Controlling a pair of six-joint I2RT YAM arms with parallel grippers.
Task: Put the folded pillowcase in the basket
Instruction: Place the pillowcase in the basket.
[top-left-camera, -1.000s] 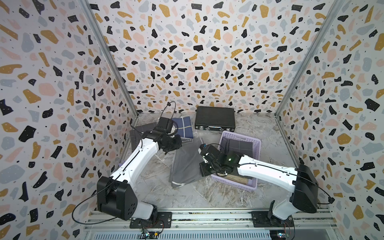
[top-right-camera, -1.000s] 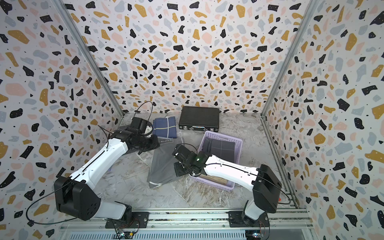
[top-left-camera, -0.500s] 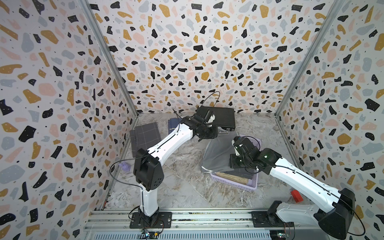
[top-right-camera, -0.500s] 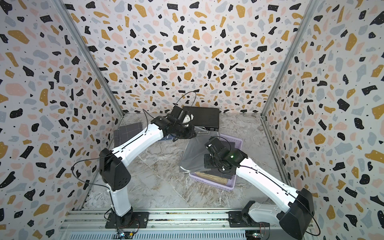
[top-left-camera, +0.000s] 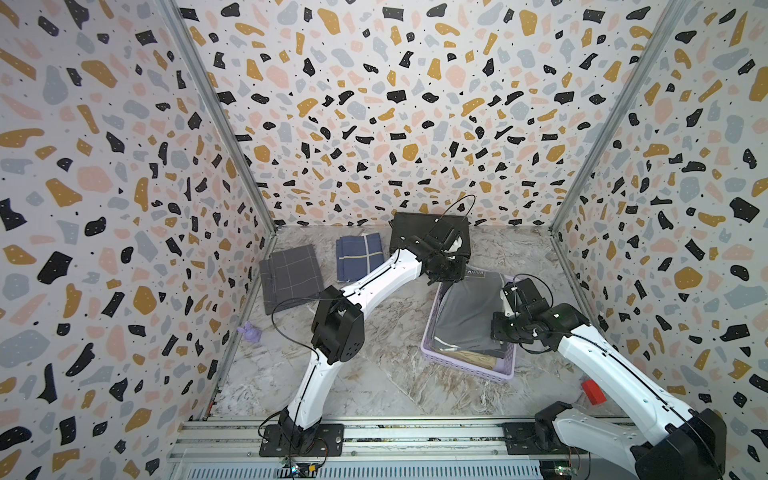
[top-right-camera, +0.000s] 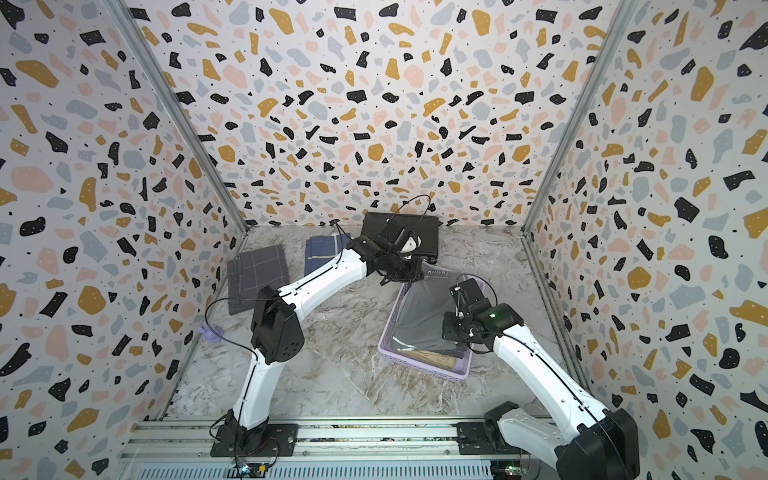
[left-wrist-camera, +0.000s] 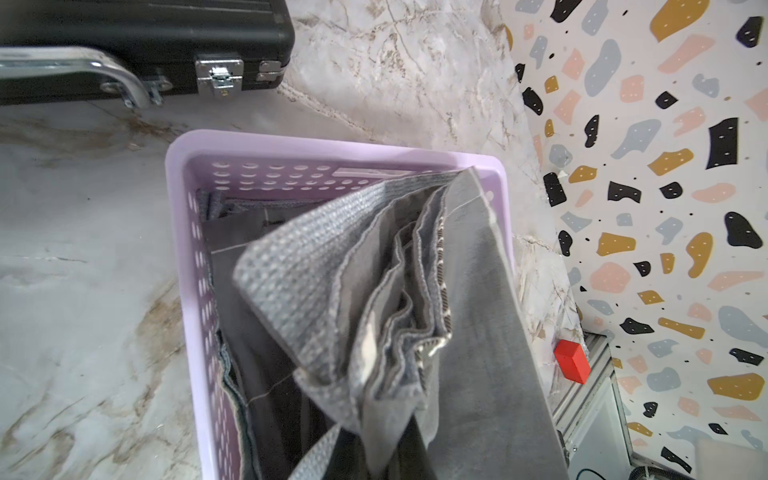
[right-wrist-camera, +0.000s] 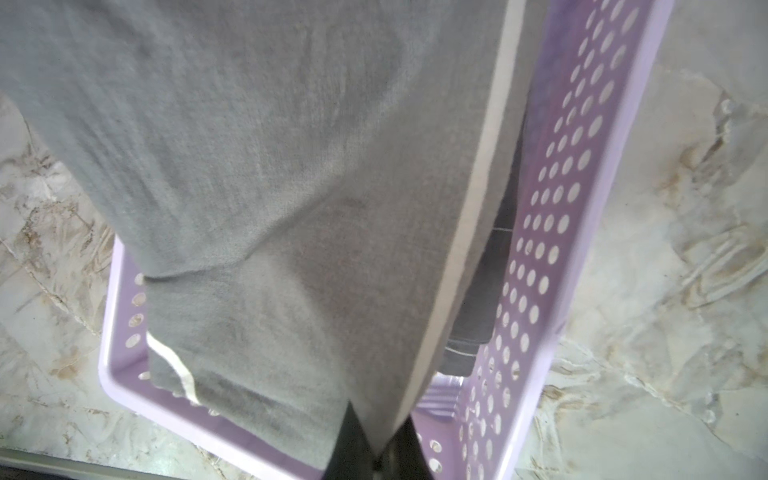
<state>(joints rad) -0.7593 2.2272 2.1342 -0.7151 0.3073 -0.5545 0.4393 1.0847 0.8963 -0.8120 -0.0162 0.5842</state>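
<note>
Grips a folded grey fabric pillowcase (top-left-camera: 469, 316) at two ends, slung low over the shallow rectangular lavender plastic basket (top-left-camera: 461, 362) at 3 o'clock on the marble-patterned worktop (top-left-camera: 374, 374). Clamps the left gripper (top-left-camera: 451, 274) tight on the fabric's 12 o'clock edge, just beside the black hard case with metal latches (top-left-camera: 415, 232). Pinches the 4 o'clock edge with the right gripper (top-left-camera: 498, 332), closed on the fabric in the right wrist view. Shows, from the left wrist, a grey cloth with thin pale lines (left-wrist-camera: 245, 245) lying inside the basket beneath. Shows a navy folded cloth (top-left-camera: 359, 255) and a grey checked folded cloth (top-left-camera: 291, 274) flat at 10 o'clock, well apart from the basket.
</note>
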